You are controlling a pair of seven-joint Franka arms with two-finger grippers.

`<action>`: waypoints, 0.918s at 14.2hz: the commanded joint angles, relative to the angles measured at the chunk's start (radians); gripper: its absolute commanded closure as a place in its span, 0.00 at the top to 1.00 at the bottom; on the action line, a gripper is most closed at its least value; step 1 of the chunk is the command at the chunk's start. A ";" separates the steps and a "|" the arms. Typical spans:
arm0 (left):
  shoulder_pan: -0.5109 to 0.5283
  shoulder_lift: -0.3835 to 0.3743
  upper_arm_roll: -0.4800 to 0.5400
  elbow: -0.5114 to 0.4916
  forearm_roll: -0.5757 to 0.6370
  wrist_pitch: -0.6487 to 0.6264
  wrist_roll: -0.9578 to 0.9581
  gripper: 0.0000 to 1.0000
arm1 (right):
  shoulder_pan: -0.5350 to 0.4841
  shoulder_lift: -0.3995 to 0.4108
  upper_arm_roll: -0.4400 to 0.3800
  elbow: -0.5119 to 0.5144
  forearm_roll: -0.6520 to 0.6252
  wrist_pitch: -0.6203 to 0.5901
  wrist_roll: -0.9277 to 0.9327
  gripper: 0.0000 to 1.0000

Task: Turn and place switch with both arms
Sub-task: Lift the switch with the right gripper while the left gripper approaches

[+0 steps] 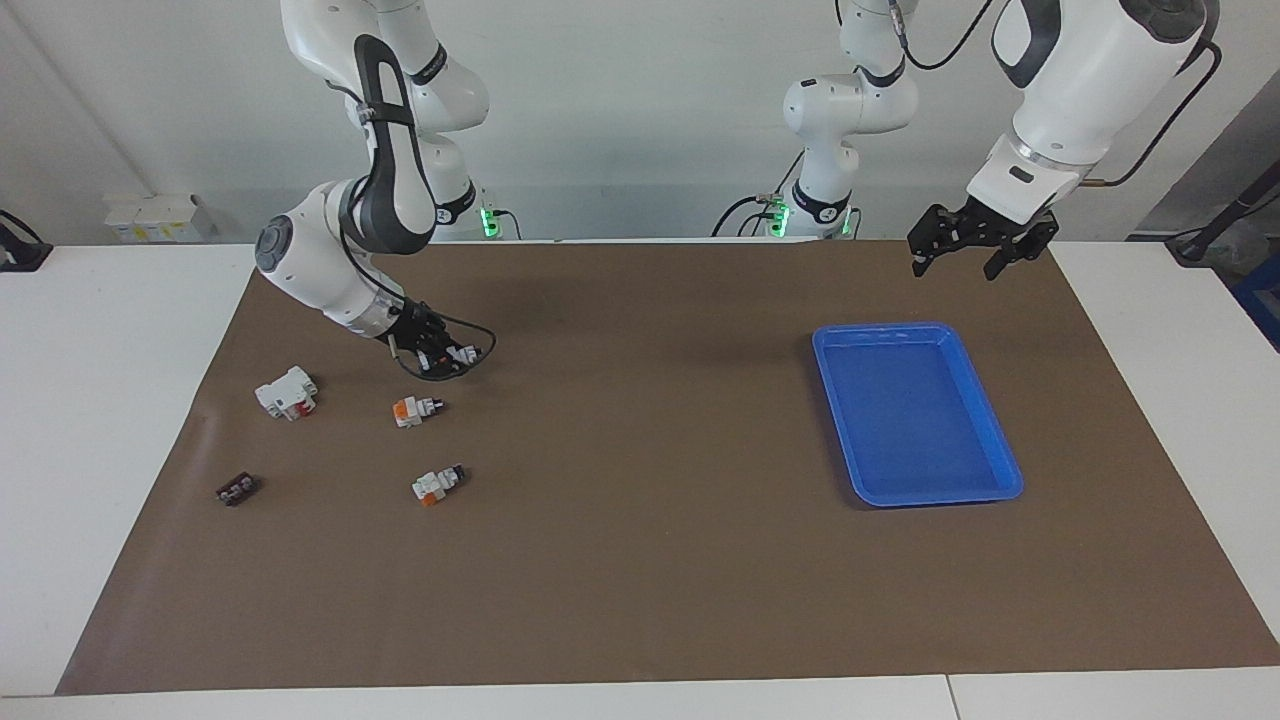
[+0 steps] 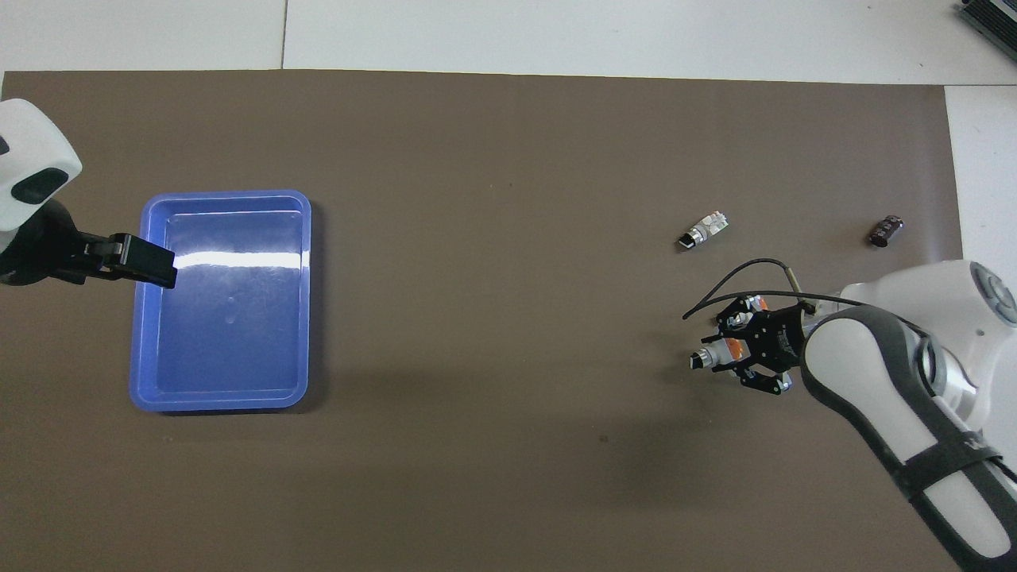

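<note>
Pinched shut in the right gripper [image 1: 449, 356]: one switch [image 2: 717, 356], white and orange, black knob pointing toward the left arm's end of the table, carried low over the brown mat [image 1: 640, 560].

Clock bearings taken in the facing view, from that grip outward:

At about seven o'clock, close by on the mat, a second switch [image 1: 415, 409], orange end toward the right arm's end of the table.

At about six o'clock, farther from the robots, a third switch [image 1: 438, 483], lying flat and apart from the others.

At about nine o'clock, a larger white block [image 1: 286, 392] with a red mark.

At about eight o'clock, well apart, a small black piece [image 1: 236, 489].

At about three o'clock, well apart toward the left arm's end, a blue tray [image 1: 915, 328].

At about one o'clock from the tray's middle, raised over the mat near the tray's edge nearest the robots, the left gripper [image 1: 965, 262], fingers spread and holding nothing, waiting.
</note>
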 commanded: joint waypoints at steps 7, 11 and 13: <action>0.008 -0.025 -0.001 -0.026 -0.013 -0.005 0.012 1.00 | 0.127 -0.050 0.019 0.315 0.229 -0.306 0.438 0.00; 0.008 -0.025 -0.001 -0.026 -0.013 -0.003 0.012 1.00 | 0.149 -0.040 0.060 0.381 0.468 -0.236 0.644 0.00; 0.006 -0.025 -0.001 -0.026 -0.013 0.003 0.006 1.00 | 0.178 -0.009 0.103 0.422 0.488 -0.098 0.798 0.00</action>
